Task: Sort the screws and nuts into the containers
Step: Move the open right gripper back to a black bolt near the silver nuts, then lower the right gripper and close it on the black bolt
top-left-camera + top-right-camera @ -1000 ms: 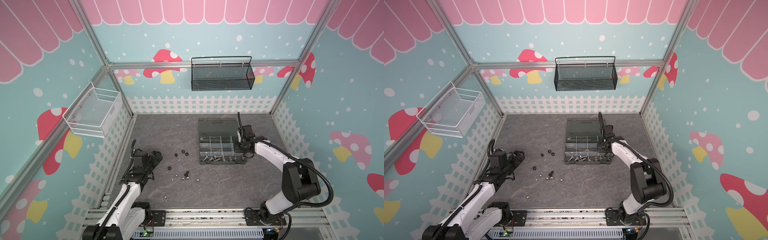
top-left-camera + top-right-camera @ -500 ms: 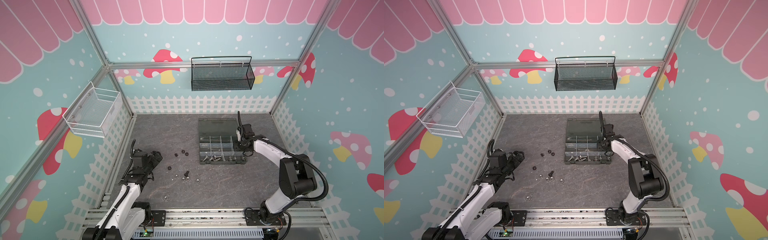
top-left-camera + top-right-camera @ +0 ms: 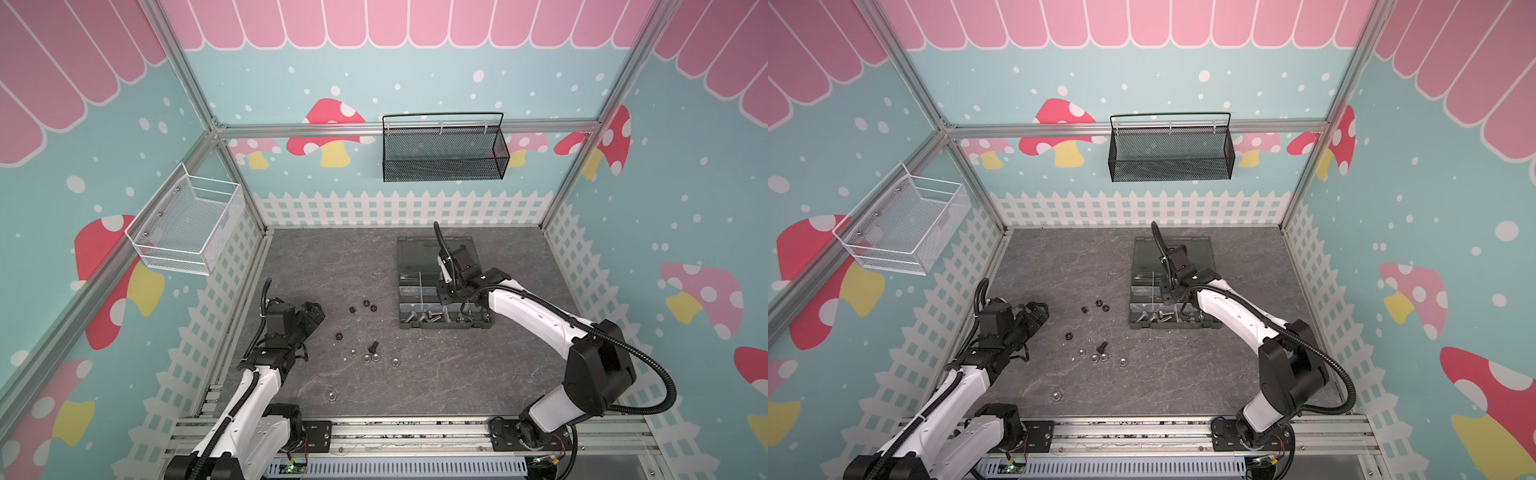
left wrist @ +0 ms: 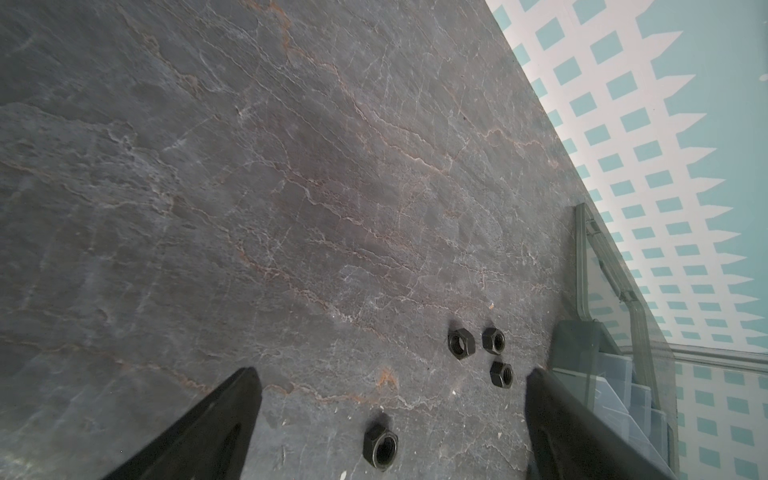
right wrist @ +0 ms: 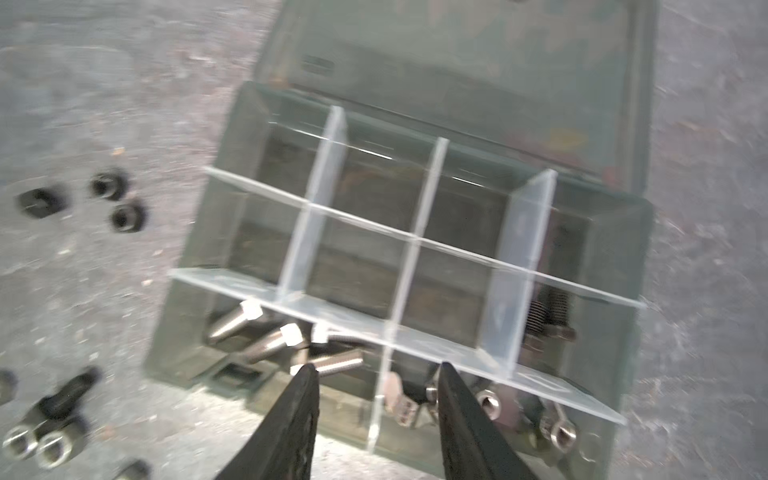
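Your right gripper (image 5: pixel 376 368) hangs over the near row of the containers (image 3: pixel 415 291), jaws partly apart with nothing between them. A clear divider (image 5: pixel 380 390) stands just under its tips. In both top views, silver screws (image 3: pixel 424 318) lie in the compartment at its 7 o'clock. The sorted nuts (image 5: pixel 486 401) lie at its 5 o'clock.

Loose black nuts (image 3: pixel 365 303), a black screw (image 3: pixel 373 345) and silver nuts (image 3: pixel 371 358) lie on the table (image 3: pixel 457 374), at 8 to 9 o'clock from the box.

Your left gripper (image 4: pixel 390 382) waits wide and empty at their 9 o'clock. A black mesh basket (image 3: pixel 442 162) hangs at 12 o'clock and a white wire basket (image 3: pixel 187 232) at 10.
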Motion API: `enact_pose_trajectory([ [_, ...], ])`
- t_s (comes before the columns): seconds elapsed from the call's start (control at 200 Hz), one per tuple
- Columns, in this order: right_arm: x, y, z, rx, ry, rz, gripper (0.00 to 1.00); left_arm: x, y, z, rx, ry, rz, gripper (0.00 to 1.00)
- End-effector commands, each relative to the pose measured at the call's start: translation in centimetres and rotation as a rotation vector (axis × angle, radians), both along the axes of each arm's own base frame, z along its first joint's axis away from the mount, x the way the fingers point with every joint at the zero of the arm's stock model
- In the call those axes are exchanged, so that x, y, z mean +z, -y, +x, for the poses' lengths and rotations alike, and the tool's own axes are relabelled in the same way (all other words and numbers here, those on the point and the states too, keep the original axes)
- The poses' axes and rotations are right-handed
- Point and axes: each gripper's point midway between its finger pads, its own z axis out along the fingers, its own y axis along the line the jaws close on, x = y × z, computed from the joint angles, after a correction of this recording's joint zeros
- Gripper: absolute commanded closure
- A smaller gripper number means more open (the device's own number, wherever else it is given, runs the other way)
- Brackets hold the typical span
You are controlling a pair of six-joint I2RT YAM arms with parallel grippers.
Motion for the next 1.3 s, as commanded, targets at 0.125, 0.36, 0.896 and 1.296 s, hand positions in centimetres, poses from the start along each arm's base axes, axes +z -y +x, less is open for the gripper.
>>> enact_pose_trajectory([
  [0.125,-1.0,-8.6,-4.2,0.177,-0.05,-0.021,0.51,0.1,-0.8,-0.1,0.037,-0.004,0.017,0.0],
  [0.36,-3.5,-15.6,-7.9,0.386,-0.073,-0.107,0.43,-0.3,-0.7,0.0,0.037,-0.014,0.005,0.0],
  [0.896,-10.8,-19.7,-9.1,0.471,-0.172,-0.226,0.32,-1.6,-1.7,-0.9,0.099,-0.055,0.027,0.0],
  [1.296,-13.0,-20.0,-9.7,0.48,-0.223,-0.231,0.27,-1.6,-1.7,-0.9,0.097,-0.055,0.026,0.0],
])
